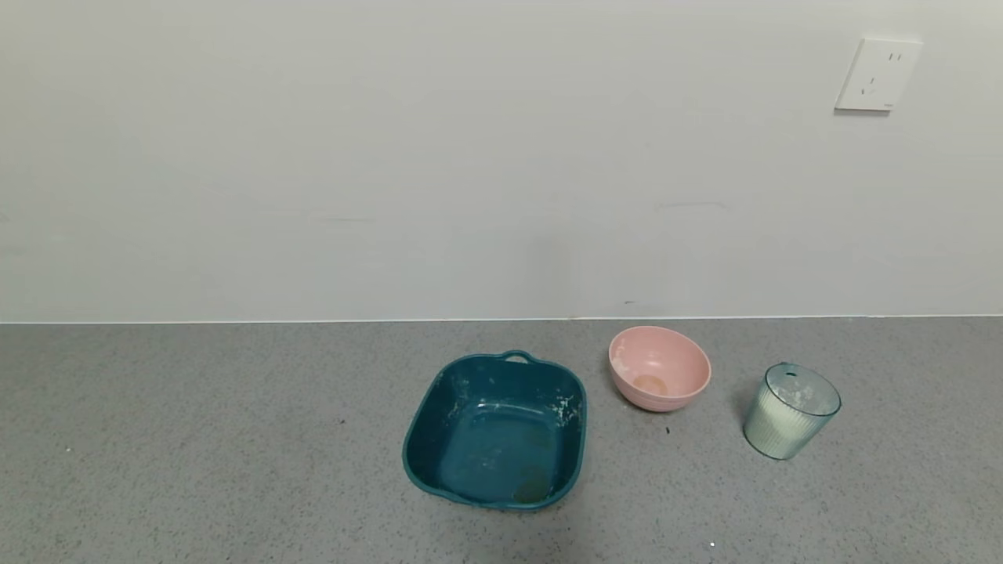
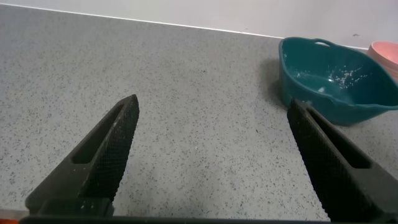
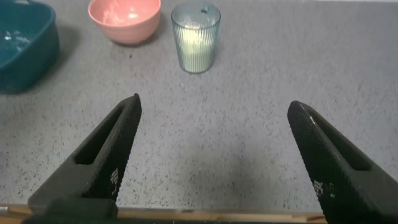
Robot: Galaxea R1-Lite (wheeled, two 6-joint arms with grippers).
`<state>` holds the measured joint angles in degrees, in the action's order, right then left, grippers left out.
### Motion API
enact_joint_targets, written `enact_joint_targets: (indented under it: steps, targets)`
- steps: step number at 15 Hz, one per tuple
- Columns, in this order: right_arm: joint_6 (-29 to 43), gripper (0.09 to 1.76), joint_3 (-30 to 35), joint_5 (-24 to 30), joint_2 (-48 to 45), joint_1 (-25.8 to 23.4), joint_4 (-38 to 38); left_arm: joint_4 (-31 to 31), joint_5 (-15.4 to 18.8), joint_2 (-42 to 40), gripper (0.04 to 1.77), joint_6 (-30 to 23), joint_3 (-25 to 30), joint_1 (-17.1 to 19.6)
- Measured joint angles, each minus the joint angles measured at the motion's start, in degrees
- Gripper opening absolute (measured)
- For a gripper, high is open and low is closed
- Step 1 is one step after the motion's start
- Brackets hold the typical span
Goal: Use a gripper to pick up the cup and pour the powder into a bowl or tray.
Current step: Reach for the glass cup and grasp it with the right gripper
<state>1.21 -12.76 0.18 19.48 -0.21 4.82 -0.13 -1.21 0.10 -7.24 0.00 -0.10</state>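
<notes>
The ribbed pale blue-green cup (image 1: 790,411) stands upright at the right of the grey counter, with white powder (image 1: 783,419) inside. It also shows in the right wrist view (image 3: 196,37), ahead of my right gripper (image 3: 212,106), which is open, empty and well short of it. The pink bowl (image 1: 660,368) stands left of the cup, and shows in the right wrist view (image 3: 124,20). My left gripper (image 2: 212,102) is open and empty over bare counter, left of the teal tray. Neither gripper shows in the head view.
The dark teal square tray (image 1: 496,429) with handles sits left of the bowl, dusted with white powder; it shows in the left wrist view (image 2: 336,81). A white wall with a socket (image 1: 878,74) backs the counter.
</notes>
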Motion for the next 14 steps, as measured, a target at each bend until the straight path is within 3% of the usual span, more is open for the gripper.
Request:
enact_joint_targets:
  steps: [6, 10, 14]
  targets:
    - [3.2, 1.71, -3.0, 0.3, 19.6, 0.0, -3.1, 0.0, 0.0, 0.0, 1.72, 0.0, 0.0, 0.0]
    - [3.4, 1.71, -2.8, 0.3, 30.2, 0.4, -10.0, 0.0, 0.0, 0.0, 1.72, 0.0, 0.0, 0.0]
    - [3.3, 1.71, -0.9, 0.3, 39.9, 0.5, -21.9, 0.0, 0.0, 0.0, 1.72, 0.0, 0.0, 0.0]
